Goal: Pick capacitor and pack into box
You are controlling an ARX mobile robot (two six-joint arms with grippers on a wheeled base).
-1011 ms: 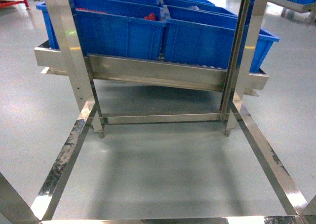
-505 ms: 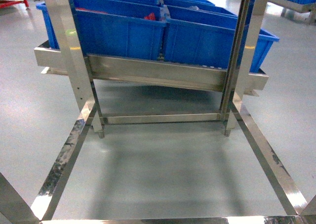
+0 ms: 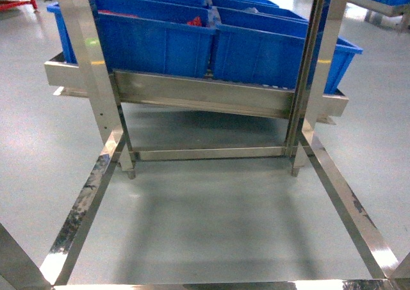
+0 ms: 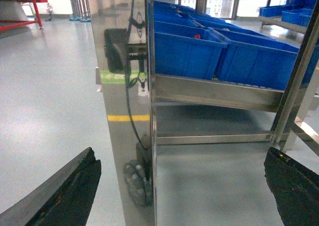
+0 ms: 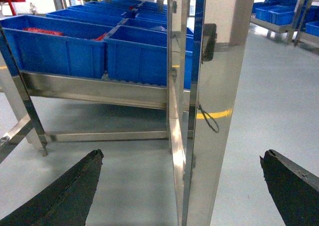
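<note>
You're looking at a steel rack (image 3: 96,98) w/ blue crates (image 3: 154,43) sitting on its slanted shelf. Neither the pink box nor any capacitor is showing in any view, so you can't place either yet. Reddish bits (image 3: 194,22) are peeking over a crate rim in the head view; too small to tell what they are.

Left gripper (image 4: 182,191) is showing only in its wrist view: two dark fingertips (image 4: 67,196) are sitting at the bottom corners, spread wide, nothing between them, w/ a mirrored upright post (image 4: 124,86) right ahead. Right gripper (image 5: 182,191) is doing likewise in its own view, fingers (image 5: 65,196) wide apart and empty, facing another shiny post (image 5: 214,111). Neither arm is appearing in the head view.

Handling, as a guess: a capacitor is prob. light, stiff and smooth, w/ thin legs that bend easily, so you're better off pinching the body, not the leads. The box is prob. light plastic w/ a glossy, slippery lid; approx. best hold would be handle or rim.

Crate contents are mostly hidden behind the walls, and post reflections are confusing depth. The rack's lower level is showing only bare floor (image 3: 211,226) through the frame.
</note>
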